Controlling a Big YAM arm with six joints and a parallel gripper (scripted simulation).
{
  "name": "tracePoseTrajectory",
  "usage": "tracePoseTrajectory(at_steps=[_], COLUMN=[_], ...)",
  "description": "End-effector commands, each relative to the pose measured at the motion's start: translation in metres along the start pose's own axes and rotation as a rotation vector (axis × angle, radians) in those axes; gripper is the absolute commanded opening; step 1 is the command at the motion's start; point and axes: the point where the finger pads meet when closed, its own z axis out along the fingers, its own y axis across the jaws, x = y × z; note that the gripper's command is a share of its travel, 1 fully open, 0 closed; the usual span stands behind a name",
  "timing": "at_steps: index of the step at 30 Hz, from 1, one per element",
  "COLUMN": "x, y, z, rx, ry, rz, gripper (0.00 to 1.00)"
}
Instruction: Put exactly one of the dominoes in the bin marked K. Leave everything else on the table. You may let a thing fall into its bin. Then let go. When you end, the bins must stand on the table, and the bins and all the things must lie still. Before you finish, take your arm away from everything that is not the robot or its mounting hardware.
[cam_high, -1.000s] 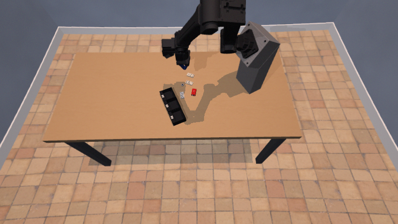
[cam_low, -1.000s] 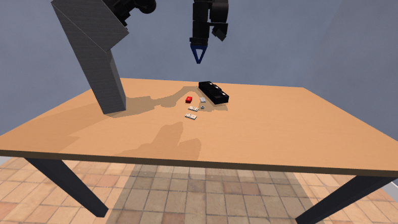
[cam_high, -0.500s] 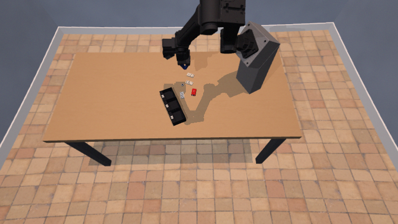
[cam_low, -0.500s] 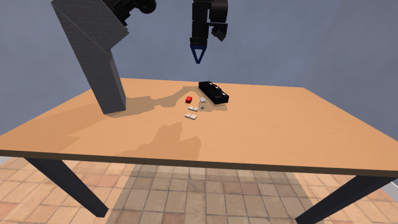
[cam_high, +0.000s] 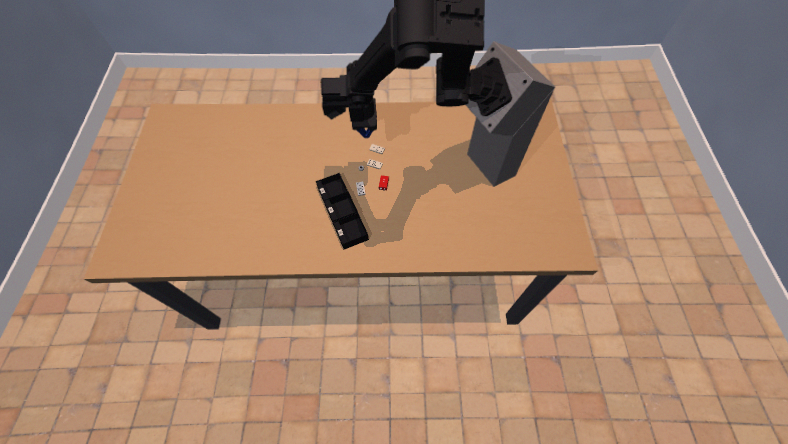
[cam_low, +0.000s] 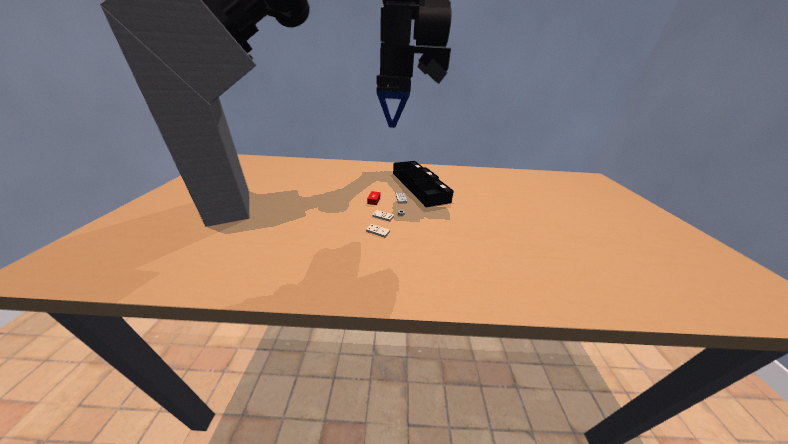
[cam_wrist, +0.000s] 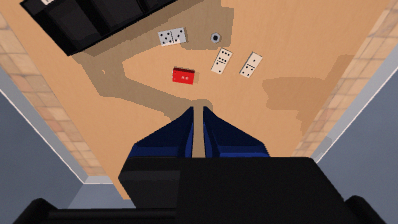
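The fingers (cam_low: 392, 113) hang high above the tabletop (cam_high: 220, 182), with open air beneath them. Three dominoes (cam_high: 377, 148), a red block (cam_high: 383, 182) and a small ring (cam_high: 360, 167) lie apart, with gaps between. The black bin row (cam_high: 341, 210) walls one side; the grey post (cam_high: 510, 126) stands well apart.
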Motion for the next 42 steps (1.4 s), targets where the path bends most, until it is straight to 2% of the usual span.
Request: tracePoseTrajectory(at_steps=[1, 4, 6, 7, 11, 21, 23, 26, 29, 30, 31, 33, 40, 41, 42], x=[-0.027, -0.043, -0.043, -0.048, -0.069, -0.122, -0.122, -0.136, -0.139, -0.136, -0.139, -0.136, -0.136, -0.139, -0.135], y=[0.011, 0.020, 0.020, 0.023, 0.034, 0.061, 0.061, 0.068, 0.056, 0.063, 0.059, 0.063, 0.063, 0.059, 0.063], z=[0.016, 0.034, 0.034, 0.040, 0.063, 0.121, 0.121, 0.136, 0.133, 0.129, 0.121, 0.129, 0.128, 0.121, 0.128], rx=[-0.017, -0.010, -0.010, -0.016, -0.017, -0.019, -0.019, -0.020, -0.002, -0.012, -0.001, -0.012, -0.012, -0.002, -0.012], ry=[-0.021, -0.014, -0.014, -0.015, -0.022, -0.022, -0.022, -0.019, -0.023, -0.023, -0.040, -0.023, -0.023, -0.039, -0.023], rz=[-0.157, -0.241, -0.241, -0.320, -0.420, -0.395, -0.395, -0.394, -0.379, -0.397, -0.384, -0.397, -0.397, -0.388, -0.397], gripper=[0.09, 0.09, 0.09, 0.09, 0.09, 0.09, 0.09, 0.09, 0.09, 0.09, 0.09, 0.09, 0.09, 0.09, 0.09])
